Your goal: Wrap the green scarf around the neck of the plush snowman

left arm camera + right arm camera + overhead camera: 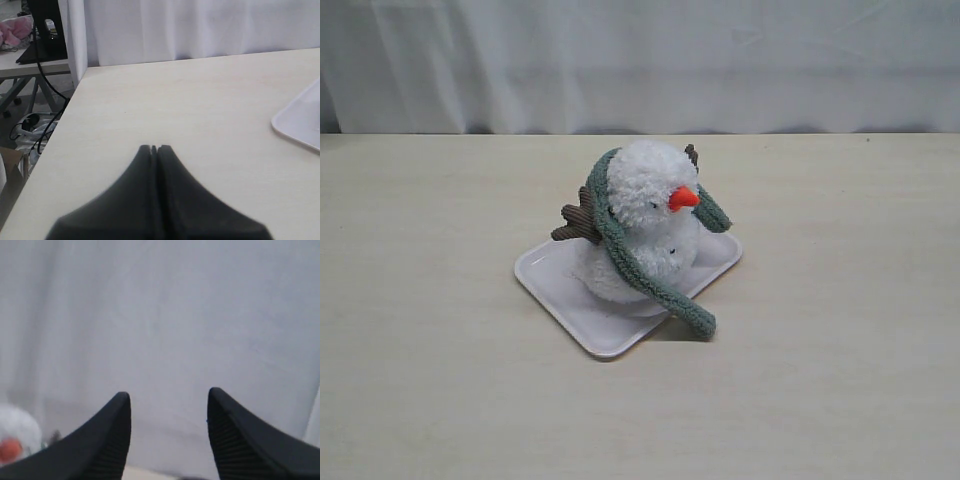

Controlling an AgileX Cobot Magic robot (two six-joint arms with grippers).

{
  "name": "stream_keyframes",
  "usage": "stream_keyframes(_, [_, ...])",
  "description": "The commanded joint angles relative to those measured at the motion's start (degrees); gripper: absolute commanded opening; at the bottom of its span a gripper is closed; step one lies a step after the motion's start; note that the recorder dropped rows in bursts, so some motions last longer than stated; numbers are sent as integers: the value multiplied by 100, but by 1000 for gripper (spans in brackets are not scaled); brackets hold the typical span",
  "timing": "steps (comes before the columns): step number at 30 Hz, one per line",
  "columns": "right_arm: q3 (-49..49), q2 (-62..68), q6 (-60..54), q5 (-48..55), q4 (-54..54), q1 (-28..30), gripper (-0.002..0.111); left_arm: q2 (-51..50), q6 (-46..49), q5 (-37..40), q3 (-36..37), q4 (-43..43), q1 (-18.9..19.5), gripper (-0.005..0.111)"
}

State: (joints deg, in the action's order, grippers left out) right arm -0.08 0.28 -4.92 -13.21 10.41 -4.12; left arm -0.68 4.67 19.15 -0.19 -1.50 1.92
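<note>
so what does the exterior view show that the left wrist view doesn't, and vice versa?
Exterior only: the plush snowman sitting on the tray, with the green scarf draped over it and its ends hanging in front. No gripper shows there. Left wrist only: the left gripper, jaws shut and empty, plus cables on the floor past the table edge. Both: table, tray, white curtain.

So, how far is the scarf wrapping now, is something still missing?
Done: the green scarf loops behind the plush snowman, both ends hanging in front, the longer one reaching over the edge of the tray. In hand: nothing; the left gripper is shut and empty above the table, the right gripper is open and empty. Left, perhaps: the ends are not crossed and the scarf sits high behind the head.
</note>
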Motion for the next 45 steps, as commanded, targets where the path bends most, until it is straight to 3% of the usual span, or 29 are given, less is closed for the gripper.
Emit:
stream_keyframes(1, [8,-28,2257,-793,-788,10,46,14,-1,-41,19,-32,2,0])
stream_keyframes(21, [8,-28,3149,-1328,-783,10,46,14,-1,-41,19,-32,2,0])
stream_keyframes(23, [8,-28,3149,-1099,-783,10,32,14,-1,-41,19,-32,2,0])
stream_keyframes(24, [-119,-28,3149,-358,-783,10,13,14,-1,-41,19,-32,2,0])
stream_keyframes(25, [-271,-28,3149,8,-783,10,4,14,-1,-41,19,-32,2,0])
stream_keyframes(31, [-1885,1907,3110,1670,-529,-39,6,14,-1,-41,19,-32,2,0])
stream_keyframes(37, [-3189,4959,2780,2466,-501,-275,33,14,-1,-41,19,-32,2,0])
stream_keyframes(45, [-4992,7963,1724,4491,-933,-275,42,14,-1,-41,19,-57,2,0])
